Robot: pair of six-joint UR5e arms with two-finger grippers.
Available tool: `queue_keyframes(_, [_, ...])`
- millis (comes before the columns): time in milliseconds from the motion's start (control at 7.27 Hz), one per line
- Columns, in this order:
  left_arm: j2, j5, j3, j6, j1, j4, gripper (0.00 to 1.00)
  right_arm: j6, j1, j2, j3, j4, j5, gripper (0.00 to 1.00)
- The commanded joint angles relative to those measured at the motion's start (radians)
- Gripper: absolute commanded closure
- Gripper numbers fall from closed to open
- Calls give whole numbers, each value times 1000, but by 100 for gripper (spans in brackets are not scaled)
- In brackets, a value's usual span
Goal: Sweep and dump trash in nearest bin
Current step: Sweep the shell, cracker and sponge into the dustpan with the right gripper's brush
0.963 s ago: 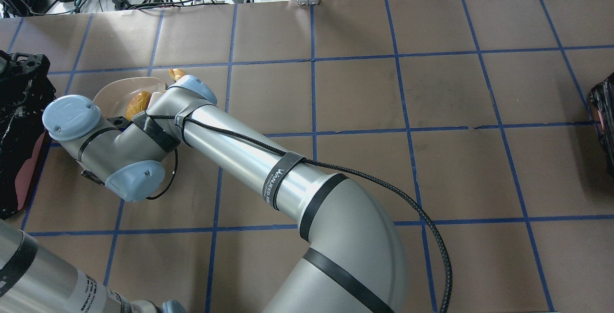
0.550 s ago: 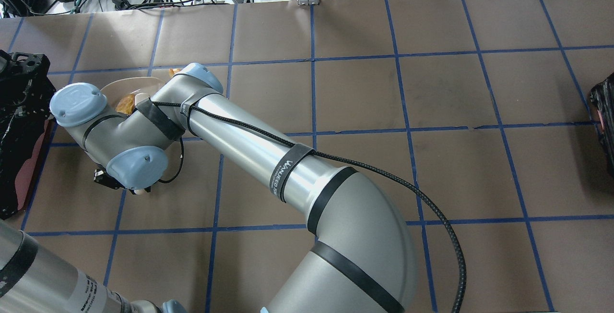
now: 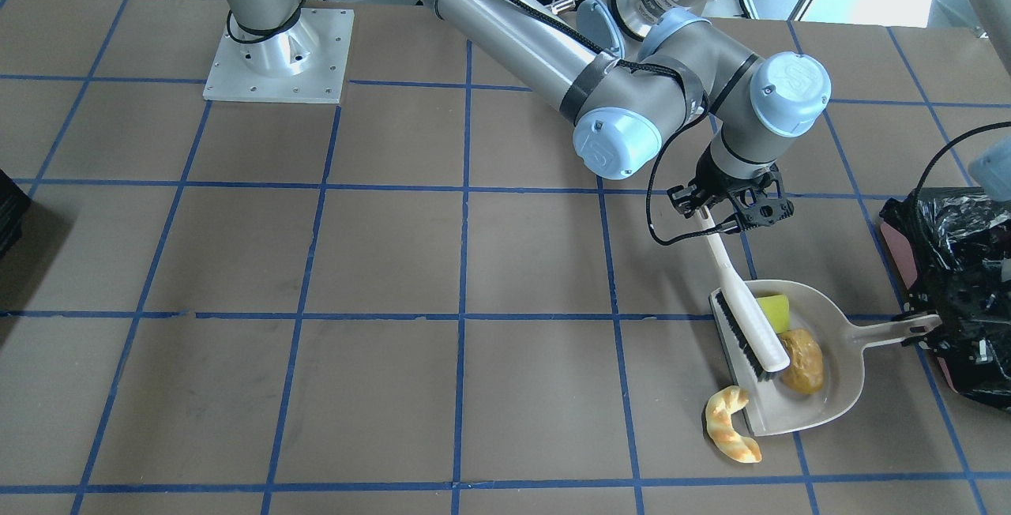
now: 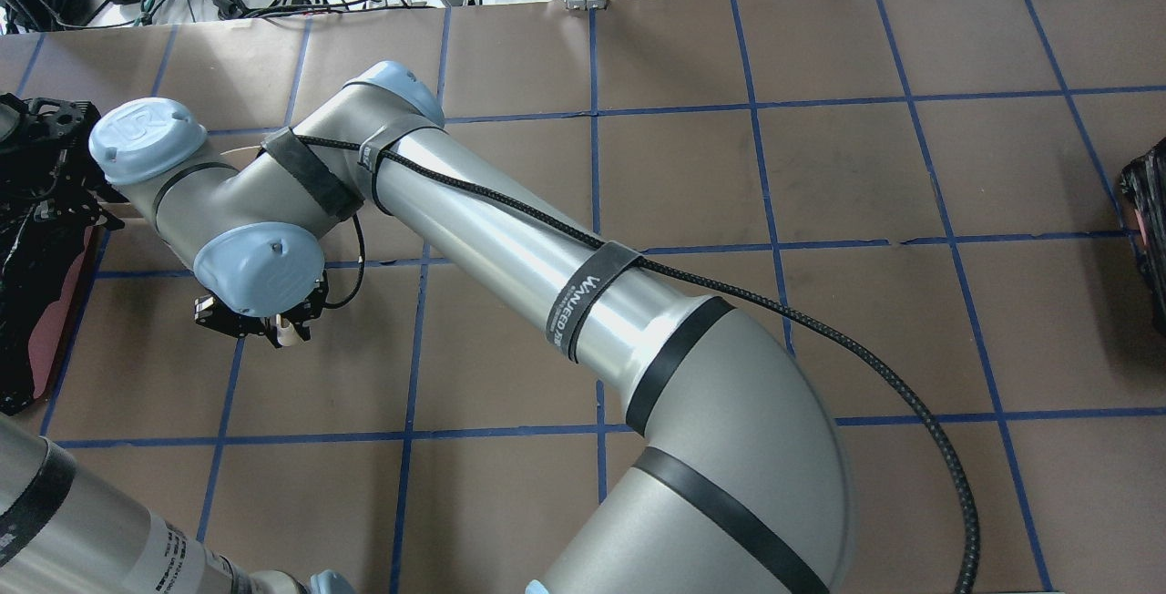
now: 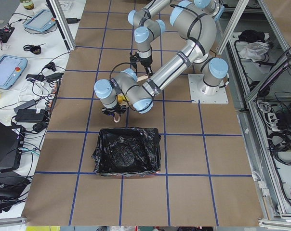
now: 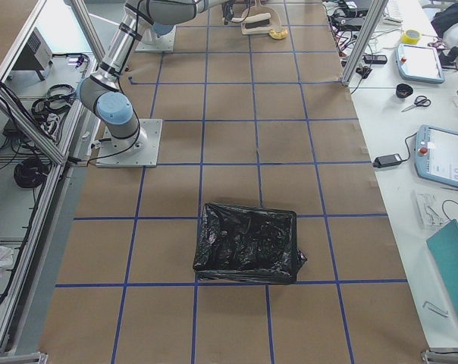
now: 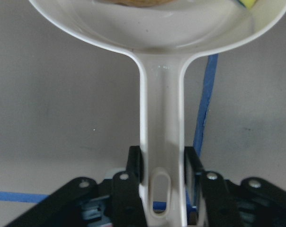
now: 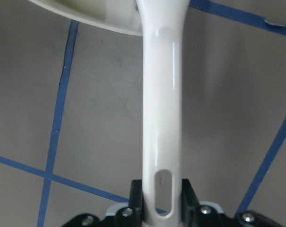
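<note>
In the front view a white dustpan (image 3: 841, 373) lies on the table, with the yellow-green wedge (image 3: 775, 312) and the brown potato piece (image 3: 803, 361) inside it. The tan croissant (image 3: 731, 425) lies on the table just outside the pan's open edge. My left gripper (image 3: 921, 326) is shut on the dustpan handle (image 7: 162, 118). My right gripper (image 3: 731, 205) is shut on the white brush handle (image 8: 162, 94). The brush head (image 3: 750, 325) lies along the pan's open edge. The black-bagged bin (image 3: 960, 278) stands right beside the pan handle.
The right arm (image 4: 510, 239) reaches across the table and hides the dustpan in the overhead view. The near bin (image 4: 36, 239) is at that view's left edge. A second black-bagged bin (image 4: 1150, 230) is at its far right edge. The right arm's base plate (image 3: 276, 57) is at the back.
The right arm's forearm has swung toward the far side and now covers the dustpan and trash in the overhead view. Its gripper with the brush handle has shifted to the right.
</note>
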Motion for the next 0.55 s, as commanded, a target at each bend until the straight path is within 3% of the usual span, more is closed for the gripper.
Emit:
queue_keyframes(0, [1,-1,0,0,0,1,100,109,-52,-39,18,3,-34,100])
queue_keyframes(138, [1,-1,0,2,0,1,100,134,-76,-41,21,9,-87,100])
queue_keyframes(412, [0,-1,0,0,0,3,100,296,-104,25,-10,-26,-80,100])
